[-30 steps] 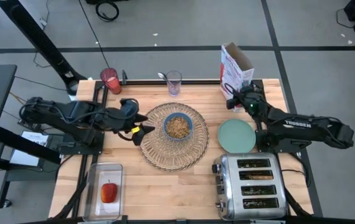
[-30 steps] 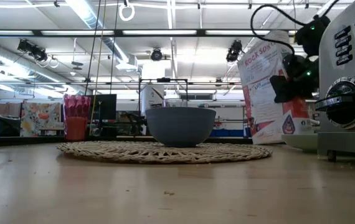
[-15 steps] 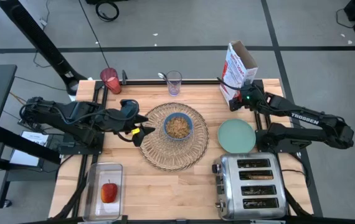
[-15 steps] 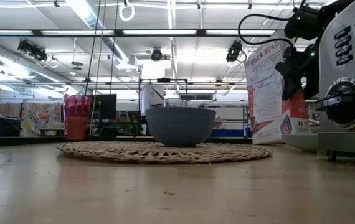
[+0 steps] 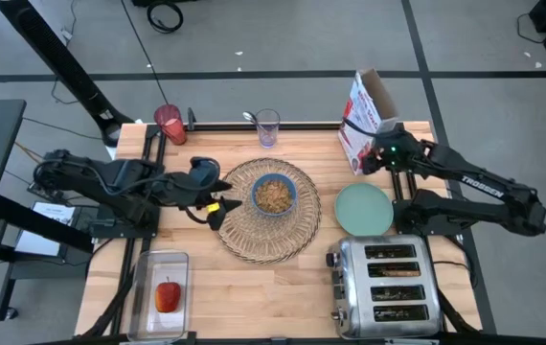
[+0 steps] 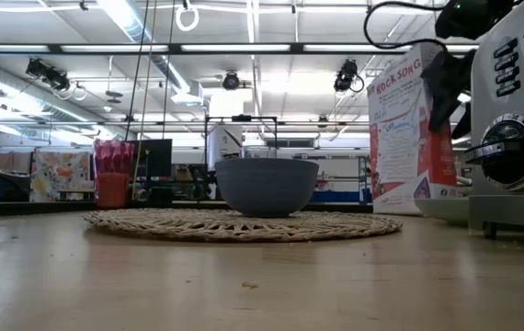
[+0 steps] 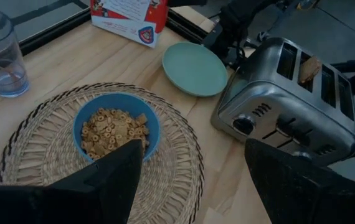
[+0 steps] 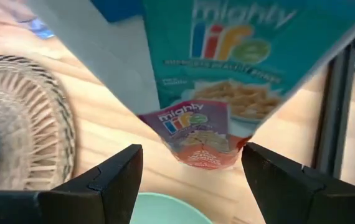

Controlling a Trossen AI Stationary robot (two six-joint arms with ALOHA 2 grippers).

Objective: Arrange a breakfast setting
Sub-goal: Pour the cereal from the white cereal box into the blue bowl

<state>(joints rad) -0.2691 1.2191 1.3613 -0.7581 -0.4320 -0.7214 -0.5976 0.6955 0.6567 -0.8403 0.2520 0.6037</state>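
On the wooden desk, your blue cereal bowl of cereal sits on the round woven placemat, with the mint-green plate to its right and the red apple in a clear tray at the front left. Your left gripper hovers at the placemat's left edge, jaws apart and empty. Your right gripper sits just beside the upright cereal box at the back right, jaws apart, with the box standing beyond them.
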